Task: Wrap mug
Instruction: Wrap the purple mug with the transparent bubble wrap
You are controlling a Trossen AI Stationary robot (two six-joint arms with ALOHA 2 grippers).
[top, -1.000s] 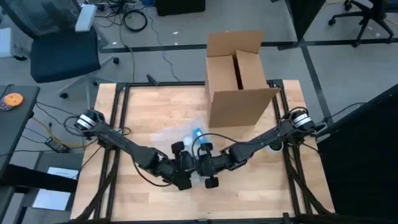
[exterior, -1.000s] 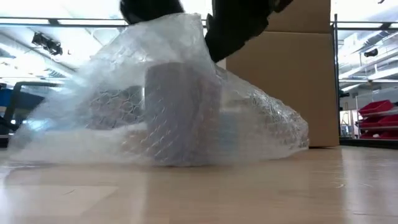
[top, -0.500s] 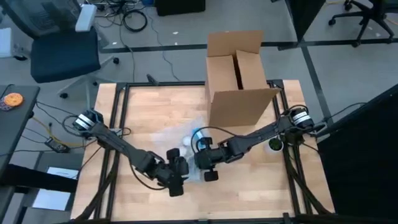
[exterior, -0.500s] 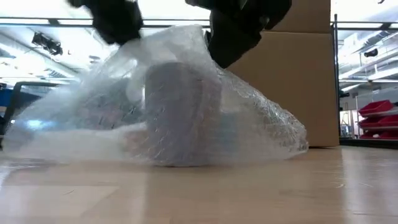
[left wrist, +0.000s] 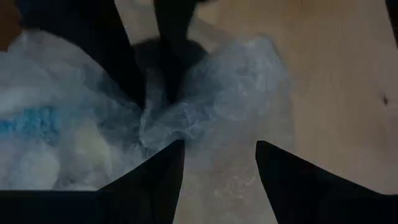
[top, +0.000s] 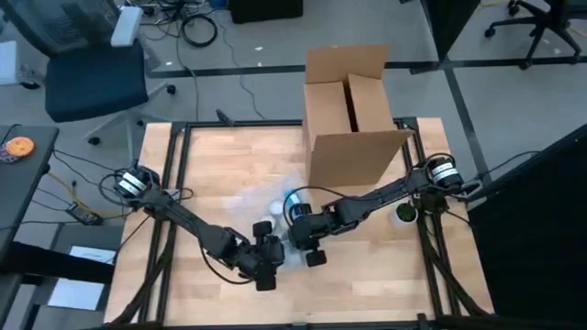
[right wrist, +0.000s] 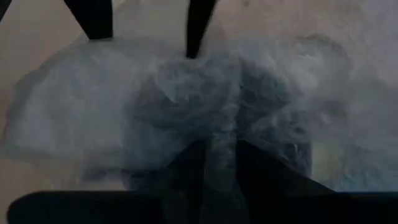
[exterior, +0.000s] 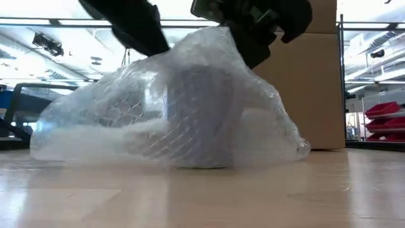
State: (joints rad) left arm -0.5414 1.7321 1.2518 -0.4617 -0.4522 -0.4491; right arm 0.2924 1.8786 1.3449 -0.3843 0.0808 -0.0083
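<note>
One mug (exterior: pixel 199 114) sits under one sheet of bubble wrap (exterior: pixel 114 120) on one wooden table (top: pixel 229 160). Two grippers meet at the bundle, the left gripper (top: pixel 269 264) and the right gripper (top: pixel 307 240). One cardboard box (top: pixel 353 115) stands behind, and two office chairs sit on the floor.

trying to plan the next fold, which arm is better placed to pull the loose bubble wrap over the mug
Probably the left. The left gripper is open, with loose bubble wrap right ahead of its fingers. The right gripper is shut on the wrap over the mug, so it looks better left pinning that.
</note>
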